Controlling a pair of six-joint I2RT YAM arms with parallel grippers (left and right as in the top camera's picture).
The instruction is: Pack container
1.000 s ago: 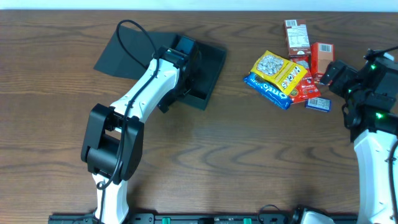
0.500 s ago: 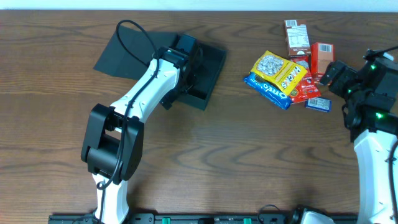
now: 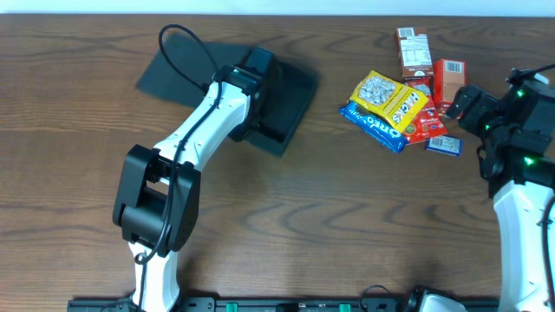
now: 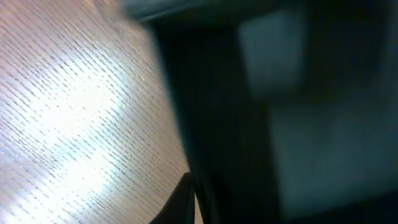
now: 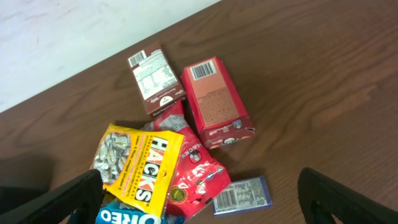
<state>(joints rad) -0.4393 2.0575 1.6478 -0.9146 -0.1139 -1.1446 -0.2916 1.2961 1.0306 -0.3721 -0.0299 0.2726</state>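
Observation:
The black container (image 3: 295, 91) lies open at the back left, its flat flap (image 3: 173, 74) spread to the left. My left gripper (image 3: 249, 128) is at the box's near-left wall and shut on it. The left wrist view is blurred: one fingertip (image 4: 185, 198) presses against the dark container (image 4: 298, 124) wall. My right gripper (image 3: 464, 104) hovers open beside the snack pile, holding nothing. The right wrist view has the right gripper (image 5: 205, 208) above a yellow Hacks packet (image 5: 140, 168), an Oreo pack (image 5: 124, 216) and a red packet (image 5: 199, 174).
Two small cartons (image 3: 414, 52) (image 3: 447, 80) stand behind the pile, with a small blue packet (image 3: 444, 145) at its near edge. The left arm's black cable (image 3: 186, 43) loops over the flap. Bare wood spans the middle and front of the table.
My left gripper has shut on the container's wall, and the box with its flap has shifted slightly right. The right arm and the snacks have not moved.

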